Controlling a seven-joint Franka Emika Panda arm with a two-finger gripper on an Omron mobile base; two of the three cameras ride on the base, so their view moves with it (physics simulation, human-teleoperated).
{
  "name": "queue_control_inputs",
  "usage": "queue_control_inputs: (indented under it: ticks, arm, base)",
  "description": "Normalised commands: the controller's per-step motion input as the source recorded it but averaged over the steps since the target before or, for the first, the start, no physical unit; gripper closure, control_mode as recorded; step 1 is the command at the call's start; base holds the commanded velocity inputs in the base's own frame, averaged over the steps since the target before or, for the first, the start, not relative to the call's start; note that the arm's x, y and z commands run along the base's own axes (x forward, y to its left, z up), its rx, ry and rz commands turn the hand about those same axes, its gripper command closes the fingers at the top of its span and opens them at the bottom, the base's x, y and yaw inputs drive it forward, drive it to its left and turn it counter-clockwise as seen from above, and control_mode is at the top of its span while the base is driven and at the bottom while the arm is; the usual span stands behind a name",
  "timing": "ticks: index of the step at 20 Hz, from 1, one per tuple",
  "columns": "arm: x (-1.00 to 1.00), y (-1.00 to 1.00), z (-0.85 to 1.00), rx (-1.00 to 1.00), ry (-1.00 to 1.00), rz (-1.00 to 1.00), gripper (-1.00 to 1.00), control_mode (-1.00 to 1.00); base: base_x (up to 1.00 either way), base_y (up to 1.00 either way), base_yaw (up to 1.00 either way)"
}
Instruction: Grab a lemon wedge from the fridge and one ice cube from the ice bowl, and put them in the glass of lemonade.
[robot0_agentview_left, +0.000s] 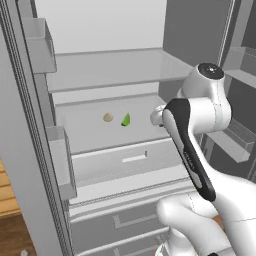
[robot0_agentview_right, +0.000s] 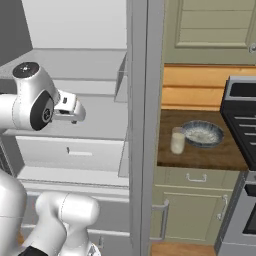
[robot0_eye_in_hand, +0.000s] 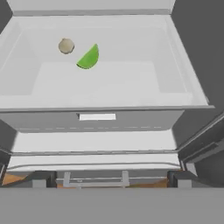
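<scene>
The fridge (robot0_agentview_left: 115, 70) stands open, its pale shelves facing me. On the middle shelf lies the yellow-green lemon wedge (robot0_agentview_left: 126, 120), which the hand view shows at upper left (robot0_eye_in_hand: 89, 58). My gripper (robot0_eye_in_hand: 109, 178) hovers in front of that shelf, a little back from the wedge and to its right. It is open, with nothing between its fingertips (robot0_eye_in_hand: 43, 178). To the right of the fridge door edge (robot0_agentview_right: 137, 125), the glass of lemonade (robot0_agentview_right: 177, 140) stands on the wooden counter. The speckled ice bowl (robot0_agentview_right: 202, 133) sits just right of it.
A small beige round item (robot0_agentview_left: 108, 117) lies just left of the wedge. A fridge drawer (robot0_agentview_left: 134, 159) sits below the shelf, and door bins (robot0_agentview_left: 60, 160) line the left door. A stove (robot0_agentview_right: 242, 115) borders the counter (robot0_agentview_right: 200, 157) on the right.
</scene>
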Motion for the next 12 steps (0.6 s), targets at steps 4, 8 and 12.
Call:
queue_control_inputs:
  ticks: [4,8,12]
  arm:
    - [0.0,0.0,0.0,0.0,0.0,0.0,-1.0,1.0]
    - [0.0,0.0,-0.18,0.01,-0.01,-0.03,-1.0,-1.0]
    - [0.0,0.04,-0.58,0.07,-0.1,-0.05,-1.0,-1.0]
  base:
    - [0.44,0.19,-0.1]
    - [0.04,0.01,-0.03]
    - [0.0,0.0,0.0]
